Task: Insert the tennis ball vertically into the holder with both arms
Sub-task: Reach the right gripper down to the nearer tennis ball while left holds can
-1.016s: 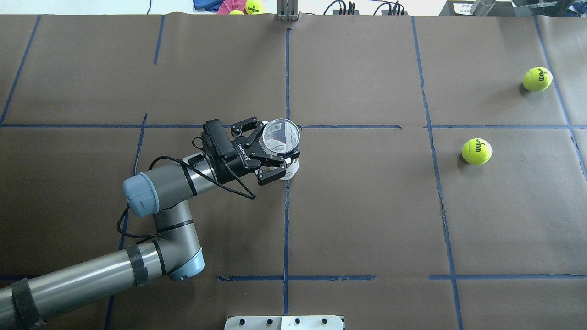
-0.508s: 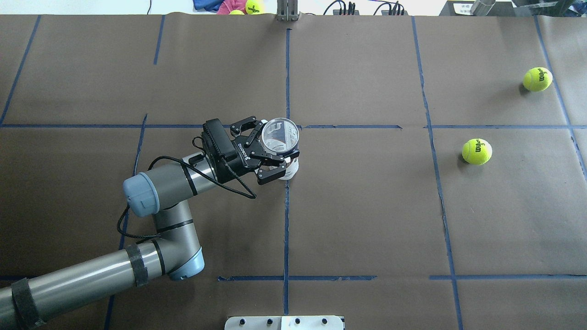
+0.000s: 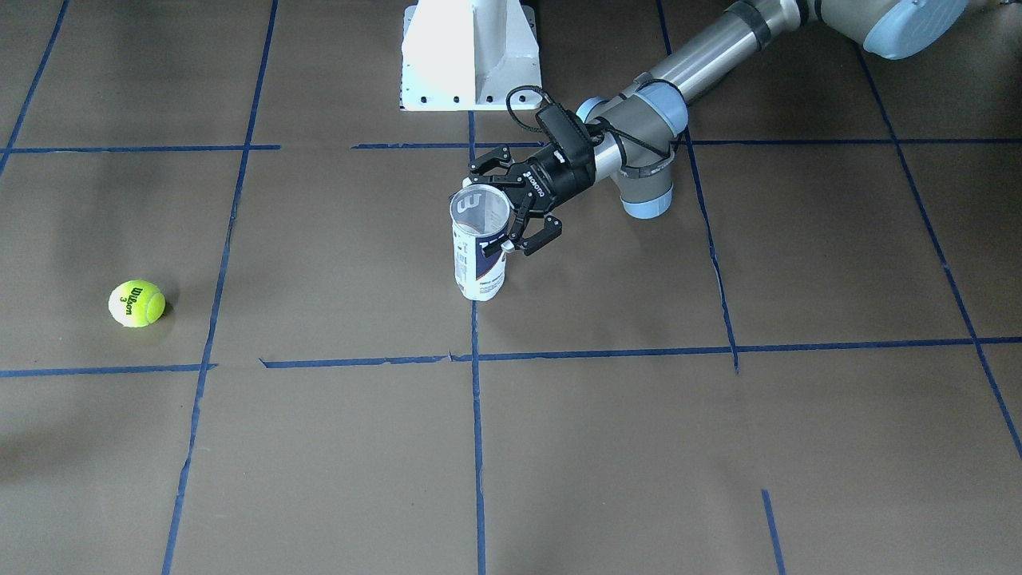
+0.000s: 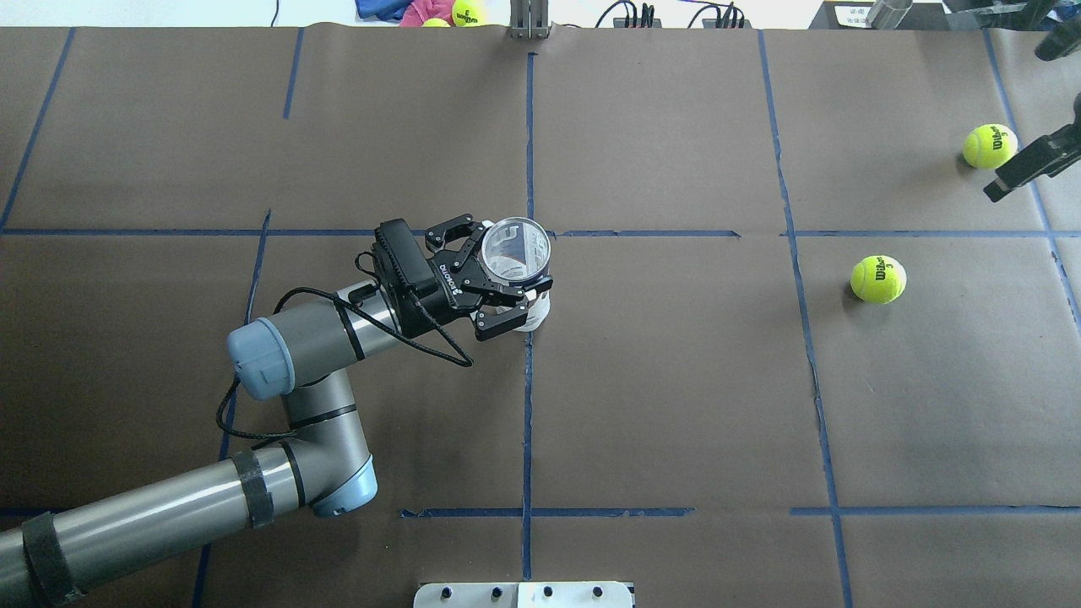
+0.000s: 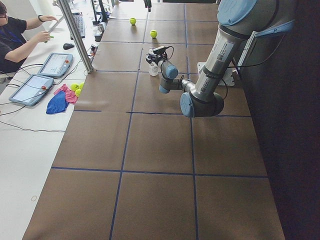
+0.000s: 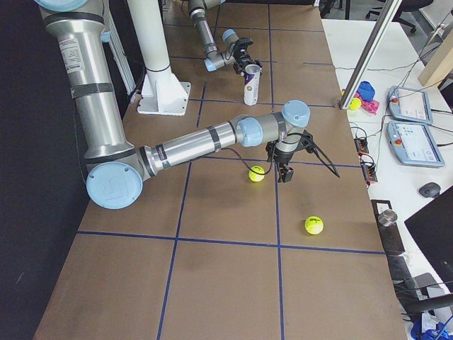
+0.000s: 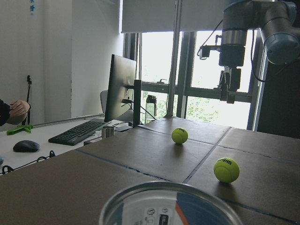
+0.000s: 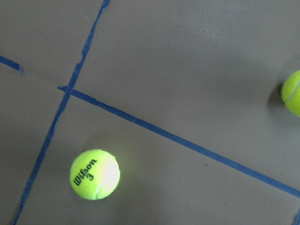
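Right, starting at the left edge of my overhead view, the left arm (image 4: 169,511) comes in low across the tabletop (image 4: 676,405). Its left hand (image 4: 507,272) is spread wide around the holder (image 4: 517,251), with its fingers (image 4: 500,321) on either side of the clear can near the top, gripping it. The holder stands upright on a blue tape line (image 4: 527,405), open mouth upward. Well to its right the tennis ball (image 4: 878,279) lies on the tabletop, and a second ball (image 4: 990,145) sits farther right and farther from the robot. The right hand (image 7: 228,96) hangs above those two balls, touching neither. Its fingers are fully parted.
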